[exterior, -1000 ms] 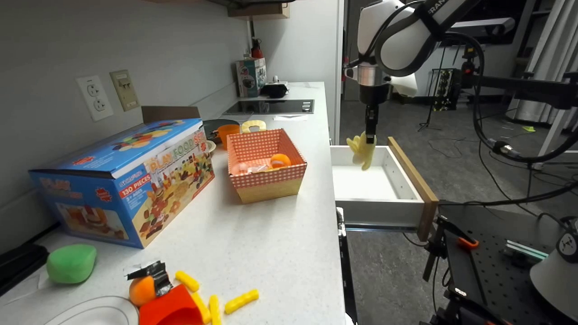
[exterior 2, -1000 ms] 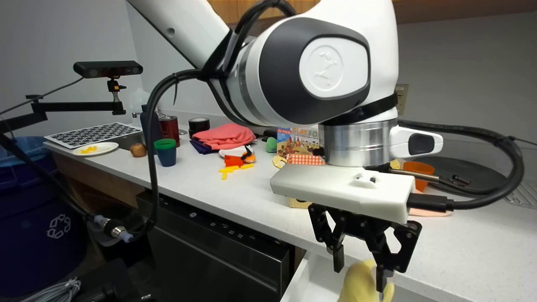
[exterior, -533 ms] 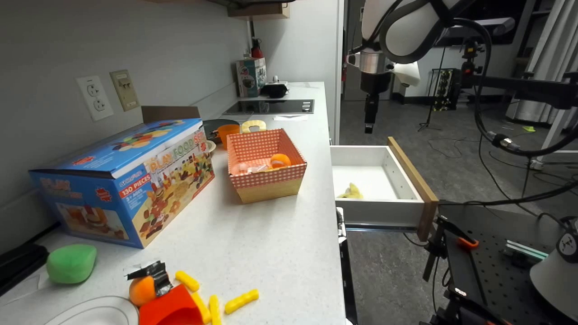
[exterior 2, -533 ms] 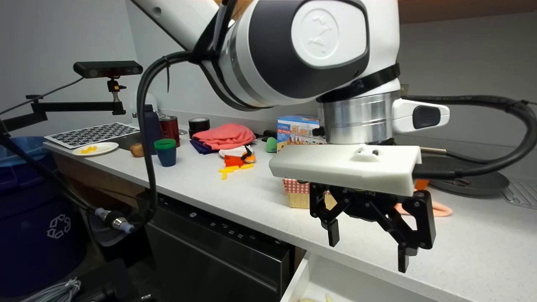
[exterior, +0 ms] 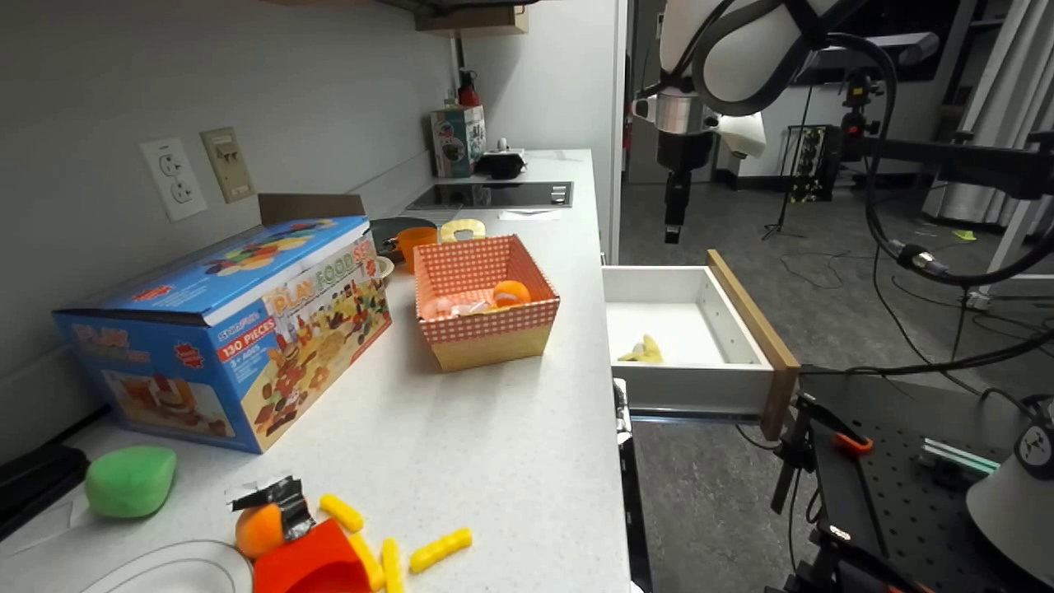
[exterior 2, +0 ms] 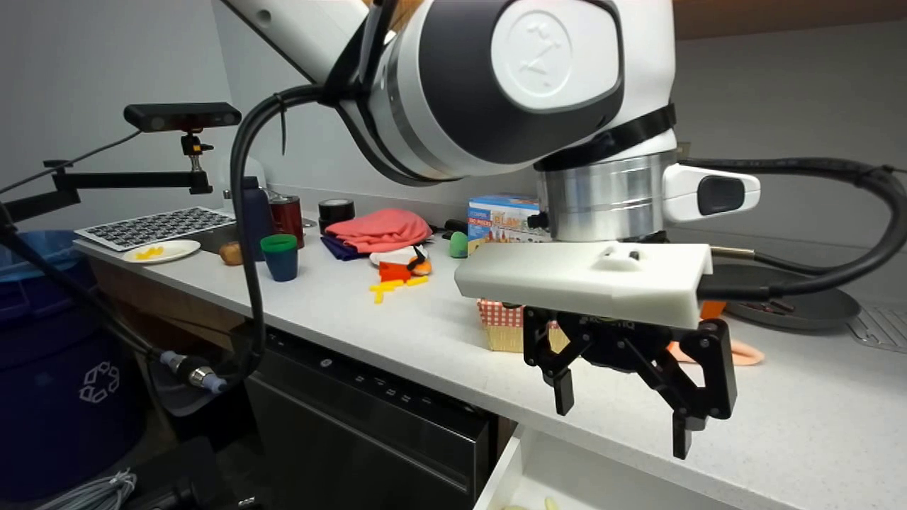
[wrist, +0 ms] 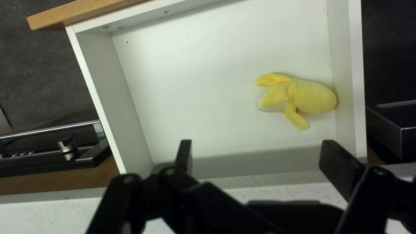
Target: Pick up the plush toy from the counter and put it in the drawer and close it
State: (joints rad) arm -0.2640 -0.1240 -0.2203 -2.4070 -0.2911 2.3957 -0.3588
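The plush toy [wrist: 312, 97], pale yellow with floppy limbs, lies in the drawer [wrist: 195, 81], by one side wall. In an exterior view the toy [exterior: 646, 351] shows over the side of the drawer [exterior: 692, 387]. In another exterior view only tips of the toy [exterior 2: 551, 503] show at the bottom edge. The drawer is pulled out, with a tan wooden front. My gripper [wrist: 256, 146] is open and empty, above and apart from the toy. It shows in both exterior views [exterior: 673, 235] [exterior 2: 622, 432], over the drawer and beside the white counter [exterior: 527, 445].
A red checked basket [exterior: 486, 338] stands on the counter near its edge. A blue play food box [exterior: 247, 329] is behind it by the wall. A black bench [exterior: 906, 478] stands past the drawer front, with cables nearby. A dark dishwasher [exterior 2: 354, 418] is beside the drawer.
One second ago the toy hung at my gripper's fingers above the drawer. The gripper opened wider and rose, and the toy dropped into the drawer. Over the last half second almost nothing moved.
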